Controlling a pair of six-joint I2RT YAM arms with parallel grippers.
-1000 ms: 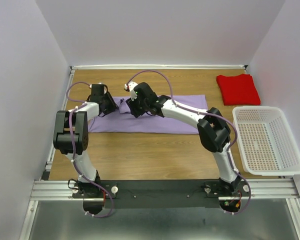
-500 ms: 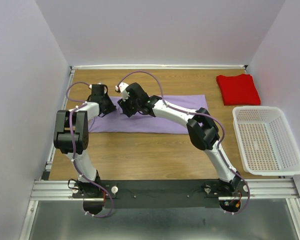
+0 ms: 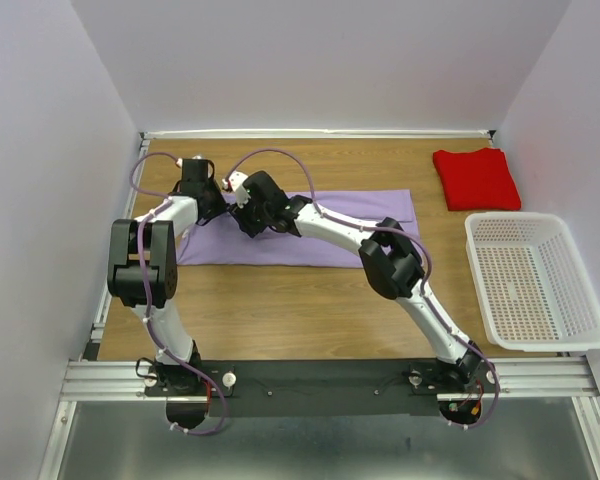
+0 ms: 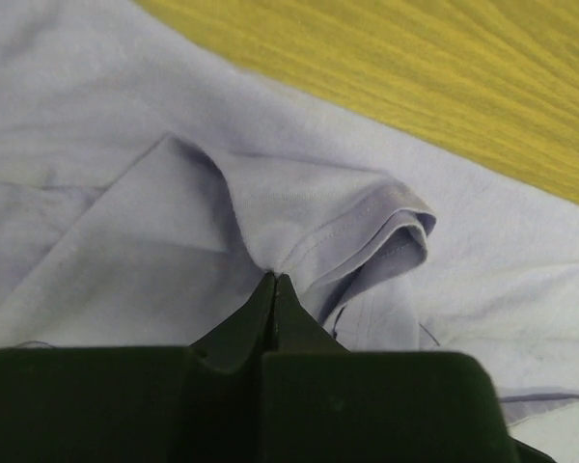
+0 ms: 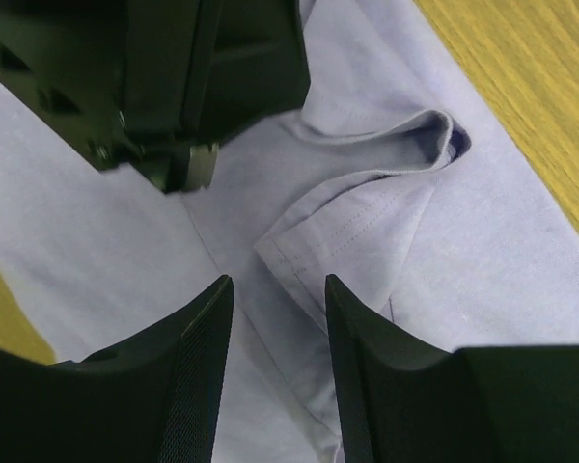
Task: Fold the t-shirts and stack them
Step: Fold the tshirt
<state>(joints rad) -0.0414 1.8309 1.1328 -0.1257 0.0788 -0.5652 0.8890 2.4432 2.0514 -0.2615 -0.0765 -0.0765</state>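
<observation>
The lavender t-shirt (image 3: 330,240) lies as a long flat band across the middle of the table. My left gripper (image 3: 212,205) is shut, its tips pinching a fold of this shirt next to a curled sleeve hem (image 4: 396,227). My right gripper (image 3: 242,205) is open just above the same cloth, beside the left one, over a sleeve corner (image 5: 357,231). The left gripper's body (image 5: 164,87) shows in the right wrist view. The red t-shirt (image 3: 476,178) lies folded at the far right.
A white perforated basket (image 3: 533,281) stands at the right edge, near the red shirt. Bare wooden table (image 3: 300,310) lies between the lavender shirt and the arm bases. Both arms crowd together at the shirt's left end.
My right gripper has moved left along the lavender shirt, ending close beside the left gripper. The left gripper has shifted slightly farther back. The raised cloth bunch between them is now mostly hidden from above.
</observation>
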